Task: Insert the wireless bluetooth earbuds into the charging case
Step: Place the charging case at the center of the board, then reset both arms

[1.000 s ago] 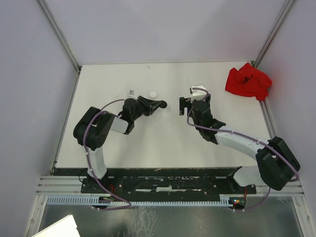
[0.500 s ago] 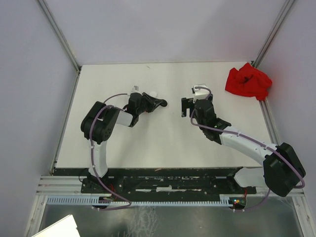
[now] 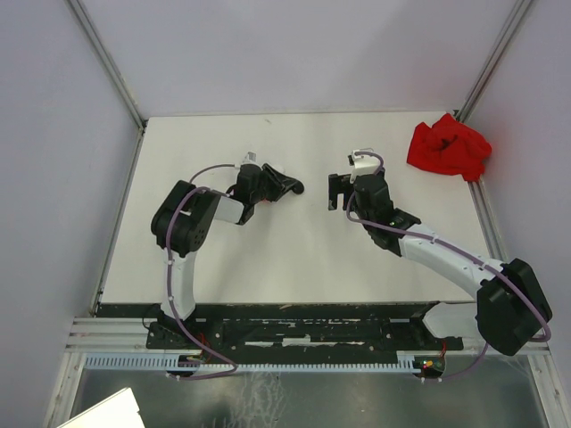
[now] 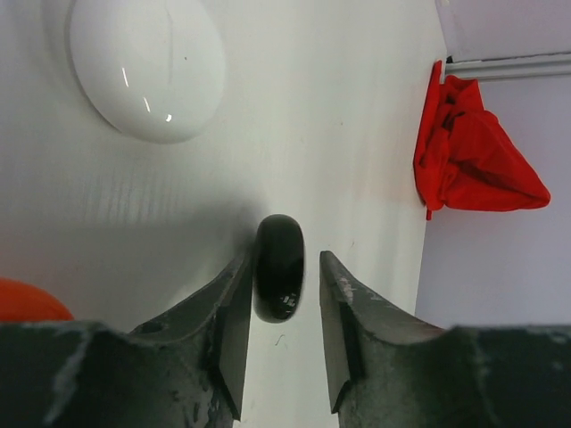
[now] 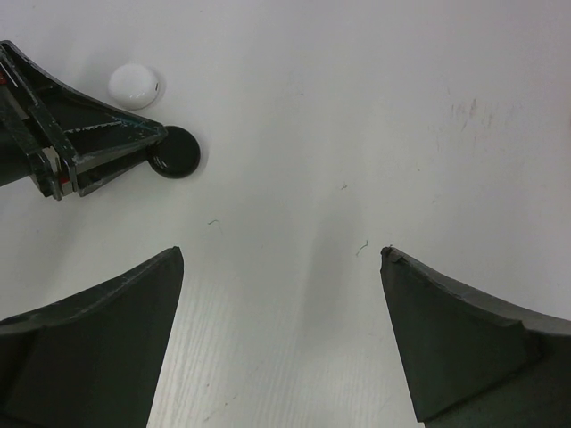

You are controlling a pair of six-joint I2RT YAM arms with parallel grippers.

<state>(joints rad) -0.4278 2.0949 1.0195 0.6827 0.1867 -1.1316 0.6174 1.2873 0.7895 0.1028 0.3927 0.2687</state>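
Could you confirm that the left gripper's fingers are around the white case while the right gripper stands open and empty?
Not quite: the left gripper has its fingers around the black case, not the white case, which lies apart from it, as the left wrist view shows. The right gripper does stand open and empty.

A glossy black charging case (image 4: 279,267), round and closed, lies on the desk (image 4: 357,134) between the jaws of the left claw (image 4: 287,260). A glossy white charging case (image 4: 147,67), also closed, lies nearby.
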